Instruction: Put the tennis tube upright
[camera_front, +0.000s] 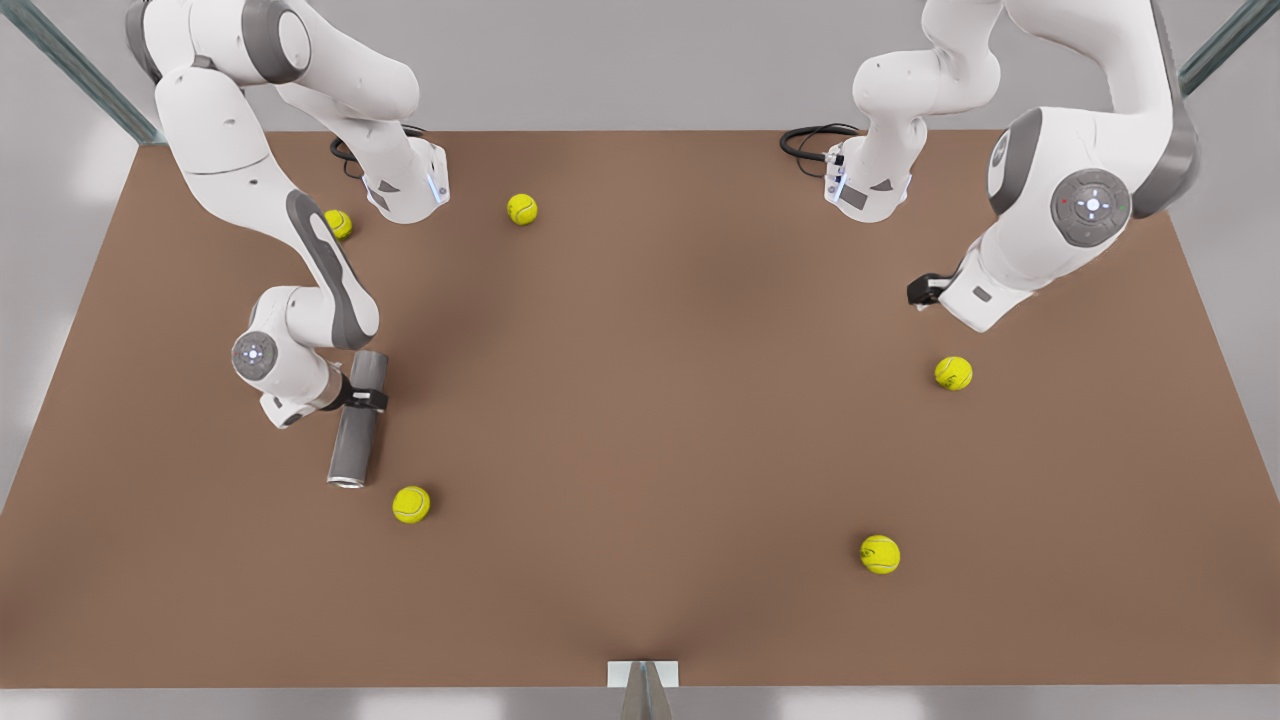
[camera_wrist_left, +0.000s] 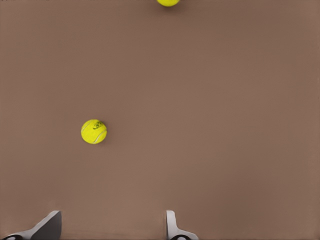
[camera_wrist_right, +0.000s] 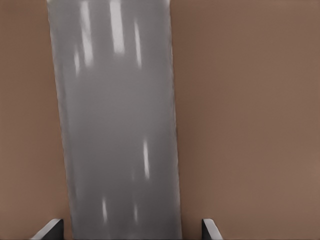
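The tennis tube (camera_front: 357, 420) lies flat on the brown table (camera_front: 650, 420), toward the front view's left, its lighter silvery rim (camera_front: 346, 483) at the end nearer the camera. Everything else can be placed from it.

The right gripper (camera_front: 366, 399) is down at the tube, its black fingers straddling the cylinder about a third of the way along from the far end. In the right wrist view the grey tube (camera_wrist_right: 117, 120) runs between the two fingertips (camera_wrist_right: 50, 229), with a sliver of table showing between each tip and the tube's side, so the fingers are spread around it and not pressing it; whether they touch it lower down I cannot tell.

A tennis ball (camera_front: 411, 504) sits just beside the tube's rim end, on the side toward the front view's right. Two more balls lie beyond the tube's far end, one (camera_front: 338, 223) partly behind the arm and one (camera_front: 522, 209) farther to the front view's right.

The left gripper (camera_front: 925, 290) hangs well apart from the tube, far across the table on the front view's right, waiting. Its fingers (camera_wrist_left: 172, 227) are spread wide with nothing between them, above bare table. A ball (camera_front: 953, 373) lies near it, seen in the left wrist view too (camera_wrist_left: 94, 131), and another ball (camera_front: 880, 554) lies nearer the table's front edge.
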